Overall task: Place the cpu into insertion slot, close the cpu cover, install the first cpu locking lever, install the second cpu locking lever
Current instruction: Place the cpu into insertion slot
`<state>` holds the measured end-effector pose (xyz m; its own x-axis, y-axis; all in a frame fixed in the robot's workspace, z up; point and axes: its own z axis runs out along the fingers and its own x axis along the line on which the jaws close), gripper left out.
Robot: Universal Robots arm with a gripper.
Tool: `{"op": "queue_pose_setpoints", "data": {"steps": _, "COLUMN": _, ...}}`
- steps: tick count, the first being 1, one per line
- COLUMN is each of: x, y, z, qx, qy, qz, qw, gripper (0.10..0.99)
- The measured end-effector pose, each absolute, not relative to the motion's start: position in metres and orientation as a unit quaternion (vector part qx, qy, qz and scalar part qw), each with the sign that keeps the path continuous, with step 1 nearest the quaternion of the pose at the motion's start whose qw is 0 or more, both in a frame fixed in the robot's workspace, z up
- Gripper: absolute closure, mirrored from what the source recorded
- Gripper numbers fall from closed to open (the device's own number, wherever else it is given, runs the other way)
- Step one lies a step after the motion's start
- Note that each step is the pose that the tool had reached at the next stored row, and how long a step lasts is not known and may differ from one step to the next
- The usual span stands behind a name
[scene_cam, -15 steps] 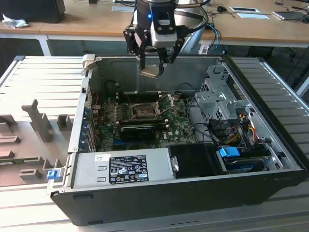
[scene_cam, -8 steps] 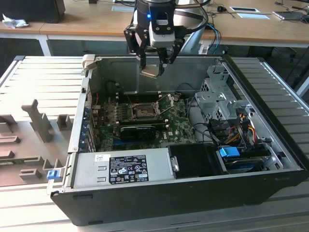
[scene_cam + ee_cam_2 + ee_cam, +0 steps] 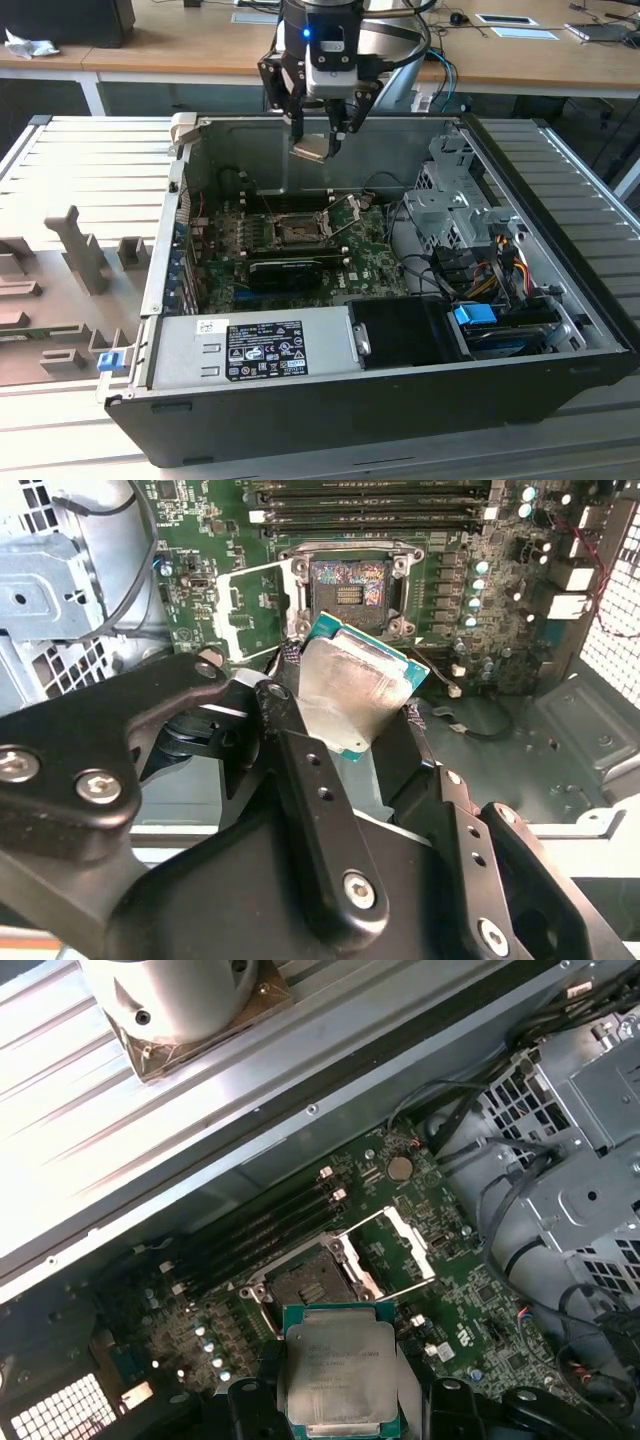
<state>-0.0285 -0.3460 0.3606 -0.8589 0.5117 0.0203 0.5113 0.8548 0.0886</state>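
Progress is at step one: the pincer (image 3: 316, 146) is clamped on the cpu (image 3: 340, 1365), held clear of the empty socket (image 3: 305, 1282), cover (image 3: 410, 1243) open, nothing seated or latched

Dull silver metal tops the cpu (image 3: 347, 698).

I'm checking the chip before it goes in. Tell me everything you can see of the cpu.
The cpu is a thin square chip: dull silver metal top on a greenish board edge. The gripper holds it by two opposite edges between its jaws; nothing else touches it. In the exterior view it hangs tilted above the open computer case, clear of the motherboard. In both wrist views the empty socket lies beyond it, with the cpu cover swung open.
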Motion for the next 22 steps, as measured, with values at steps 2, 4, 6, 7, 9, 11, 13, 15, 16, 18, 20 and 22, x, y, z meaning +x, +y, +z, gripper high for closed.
{"op": "queue_pose_setpoints", "data": {"steps": 2, "x": -0.0285, "y": -0.346, "z": 0.3606, "qx": 0.272, "qy": 0.961, "qz": 0.045, "qw": 0.002, "gripper": 0.553}}
{"op": "queue_pose_setpoints", "data": {"steps": 4, "x": -0.0285, "y": -0.346, "z": 0.3606, "qx": 0.278, "qy": 0.959, "qz": 0.045, "qw": 0.003, "gripper": 0.553}}
{"op": "queue_pose_setpoints", "data": {"steps": 6, "x": -0.0285, "y": -0.346, "z": 0.3606, "qx": 0.284, "qy": 0.958, "qz": 0.045, "qw": 0.003, "gripper": 0.553}}
{"op": "queue_pose_setpoints", "data": {"steps": 7, "x": -0.0285, "y": -0.346, "z": 0.3605, "qx": 0.288, "qy": 0.956, "qz": 0.045, "qw": 0.003, "gripper": 0.553}}
{"op": "queue_pose_setpoints", "data": {"steps": 9, "x": -0.0284, "y": -0.346, "z": 0.3605, "qx": 0.294, "qy": 0.955, "qz": 0.045, "qw": 0.003, "gripper": 0.553}}
{"op": "queue_pose_setpoints", "data": {"steps": 11, "x": -0.0285, "y": -0.346, "z": 0.3605, "qx": 0.299, "qy": 0.953, "qz": 0.045, "qw": 0.004, "gripper": 0.553}}
{"op": "queue_pose_setpoints", "data": {"steps": 13, "x": -0.0285, "y": -0.346, "z": 0.3604, "qx": 0.306, "qy": 0.951, "qz": 0.045, "qw": 0.004, "gripper": 0.553}}
{"op": "queue_pose_setpoints", "data": {"steps": 15, "x": -0.0285, "y": -0.346, "z": 0.3604, "qx": 0.314, "qy": 0.948, "qz": 0.045, "qw": 0.004, "gripper": 0.553}}
{"op": "queue_pose_setpoints", "data": {"steps": 16, "x": -0.0285, "y": -0.346, "z": 0.3604, "qx": 0.317, "qy": 0.947, "qz": 0.045, "qw": 0.004, "gripper": 0.553}}
{"op": "queue_pose_setpoints", "data": {"steps": 18, "x": -0.0285, "y": -0.346, "z": 0.3604, "qx": 0.323, "qy": 0.945, "qz": 0.045, "qw": 0.005, "gripper": 0.553}}
{"op": "queue_pose_setpoints", "data": {"steps": 20, "x": -0.0285, "y": -0.346, "z": 0.3604, "qx": 0.328, "qy": 0.944, "qz": 0.045, "qw": 0.005, "gripper": 0.553}}
{"op": "queue_pose_setpoints", "data": {"steps": 22, "x": -0.0285, "y": -0.346, "z": 0.3604, "qx": 0.335, "qy": 0.941, "qz": 0.045, "qw": 0.005, "gripper": 0.553}}
